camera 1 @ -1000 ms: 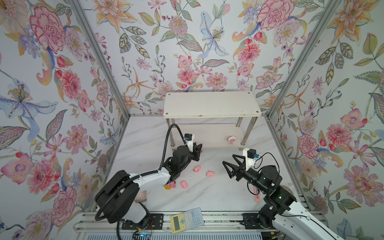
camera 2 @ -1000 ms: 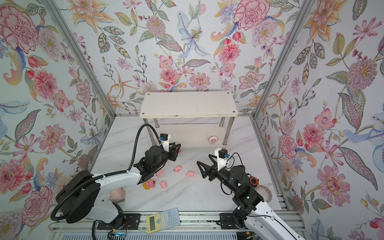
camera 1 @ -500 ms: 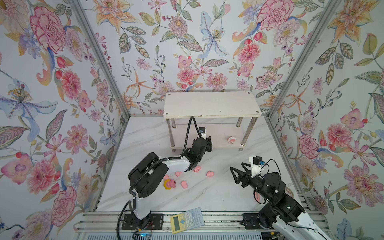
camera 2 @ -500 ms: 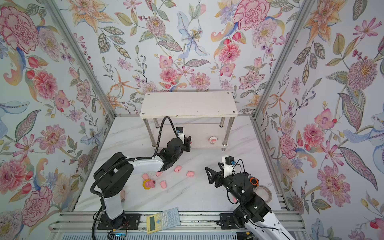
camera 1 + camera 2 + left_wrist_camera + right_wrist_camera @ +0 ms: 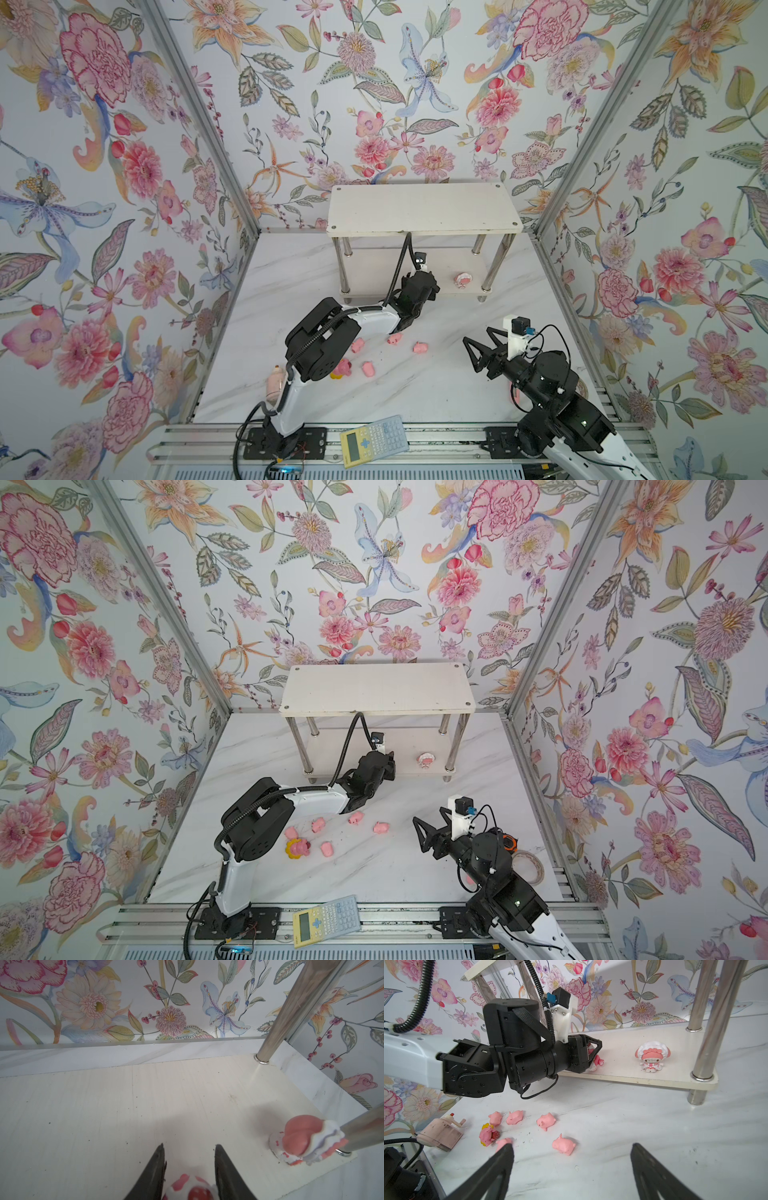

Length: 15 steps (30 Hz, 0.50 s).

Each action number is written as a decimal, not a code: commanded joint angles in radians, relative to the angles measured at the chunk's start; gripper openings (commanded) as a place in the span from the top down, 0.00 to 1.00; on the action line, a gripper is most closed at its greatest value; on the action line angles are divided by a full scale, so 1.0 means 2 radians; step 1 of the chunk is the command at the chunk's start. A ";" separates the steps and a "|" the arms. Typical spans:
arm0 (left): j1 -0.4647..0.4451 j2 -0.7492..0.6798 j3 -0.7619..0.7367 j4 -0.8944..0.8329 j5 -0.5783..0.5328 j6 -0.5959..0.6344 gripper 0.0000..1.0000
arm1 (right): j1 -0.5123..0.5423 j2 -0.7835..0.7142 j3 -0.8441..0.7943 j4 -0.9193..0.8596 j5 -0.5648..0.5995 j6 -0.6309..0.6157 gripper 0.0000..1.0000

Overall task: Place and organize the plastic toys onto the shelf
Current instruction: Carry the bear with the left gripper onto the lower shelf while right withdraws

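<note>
The white two-tier shelf [image 5: 424,210] [image 5: 376,688] stands at the back. My left gripper [image 5: 189,1147] [image 5: 591,1053] reaches over the lower tier [image 5: 145,1095] near its front edge, shut on a white toy with pink-red patches. A round pink-and-white toy [image 5: 462,280] [image 5: 426,761] [image 5: 301,1140] [image 5: 651,1056] stands on that tier by the right front leg. Several pink pigs [image 5: 420,347] [image 5: 354,818] [image 5: 563,1145] and a yellow-maned pink toy [image 5: 298,848] [image 5: 486,1135] lie on the marble table. My right gripper [image 5: 478,345] [image 5: 428,825] [image 5: 572,1147] hangs open and empty, right of the pigs.
A yellow-and-grey calculator [image 5: 372,440] [image 5: 326,920] lies on the front rail. A pink boxy object [image 5: 275,382] [image 5: 440,1132] sits by the left arm's base. A tape roll [image 5: 530,866] lies at the right behind my right arm. Chrome legs [image 5: 708,1032] flank the lower tier.
My left gripper has travelled from above the toy pile to the shelf's lower tier, carrying the toy. My right arm has drawn back toward the front right, its jaws slightly wider.
</note>
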 commanded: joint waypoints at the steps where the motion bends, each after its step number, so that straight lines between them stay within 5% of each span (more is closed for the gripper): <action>1: -0.002 0.013 0.024 -0.037 -0.021 -0.008 1.00 | 0.004 0.000 -0.007 -0.008 0.009 -0.003 0.10; 9: -0.003 0.035 0.042 -0.048 -0.024 -0.001 0.98 | 0.003 0.006 -0.006 -0.008 0.009 -0.004 0.10; 15: -0.002 0.044 0.055 -0.051 -0.022 0.008 0.72 | 0.002 0.003 -0.007 -0.008 0.011 -0.003 0.09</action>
